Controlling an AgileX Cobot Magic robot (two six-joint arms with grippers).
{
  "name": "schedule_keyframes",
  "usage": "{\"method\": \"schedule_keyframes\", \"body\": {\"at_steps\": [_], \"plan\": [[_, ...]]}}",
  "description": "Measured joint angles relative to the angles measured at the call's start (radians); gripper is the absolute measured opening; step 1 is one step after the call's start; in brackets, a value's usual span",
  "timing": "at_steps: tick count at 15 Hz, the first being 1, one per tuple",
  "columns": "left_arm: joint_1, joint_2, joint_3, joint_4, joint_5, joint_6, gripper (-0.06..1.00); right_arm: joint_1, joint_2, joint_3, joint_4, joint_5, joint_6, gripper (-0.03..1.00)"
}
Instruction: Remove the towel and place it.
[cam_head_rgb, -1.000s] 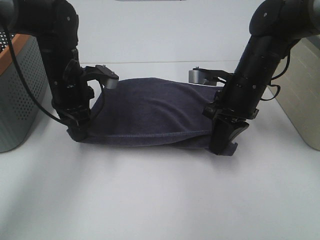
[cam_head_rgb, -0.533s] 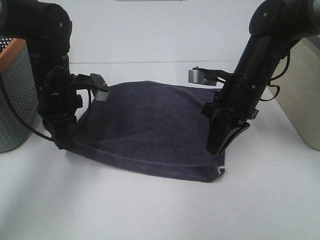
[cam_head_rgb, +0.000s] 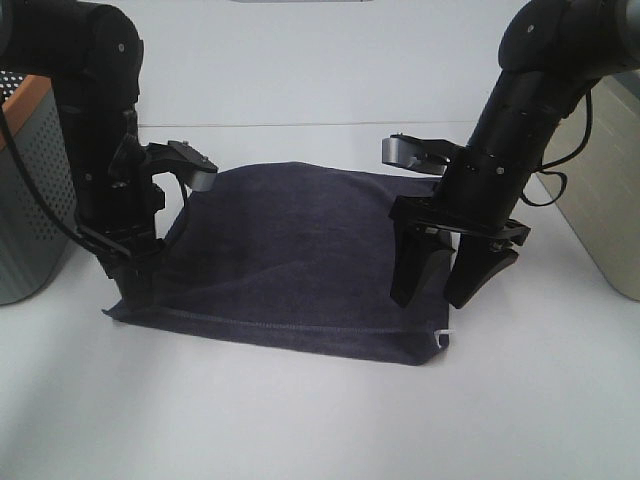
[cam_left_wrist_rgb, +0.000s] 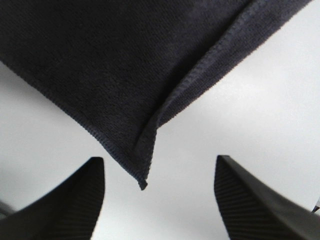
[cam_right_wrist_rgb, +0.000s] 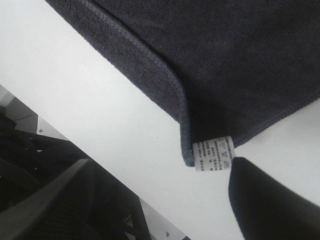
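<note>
The dark charcoal towel (cam_head_rgb: 300, 260) lies spread flat on the white table (cam_head_rgb: 300, 420), its hemmed front edge toward the camera. Its small white tag (cam_head_rgb: 441, 338) sits at the front right corner. My left gripper (cam_head_rgb: 135, 292) stands over the front left corner, open. In the left wrist view the towel corner (cam_left_wrist_rgb: 142, 170) lies free between the spread fingers (cam_left_wrist_rgb: 75, 200). My right gripper (cam_head_rgb: 435, 295) is open just above the front right corner. In the right wrist view the tag (cam_right_wrist_rgb: 214, 154) and the towel hem (cam_right_wrist_rgb: 150, 70) lie loose between the fingers (cam_right_wrist_rgb: 265, 200).
A grey perforated bin with an orange rim (cam_head_rgb: 30, 190) stands at the left edge. A grey box (cam_head_rgb: 610, 180) stands at the right edge. Both arms reach down close to the towel's two sides.
The towel already lay mostly spread on the table between both shut grippers; it has stayed down and lies flat. Both grippers have opened and let go of the corners. The left corner moved outward to the left.
</note>
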Motion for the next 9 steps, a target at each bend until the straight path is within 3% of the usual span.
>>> {"method": "schedule_keyframes", "body": {"at_steps": [3,6,9], "plan": [[0.0,0.0,-0.001,-0.005,-0.014,-0.088,0.76,0.0,0.0,0.0,0.0,0.0,0.046,0.74],[0.0,0.0,-0.082,-0.011,-0.002,-0.157,0.78,0.0,-0.024,-0.031,-0.003,0.002,0.113,0.74],[0.0,-0.018,-0.259,-0.021,0.002,-0.267,0.79,0.0,-0.125,-0.128,-0.045,0.002,0.21,0.74]]}}
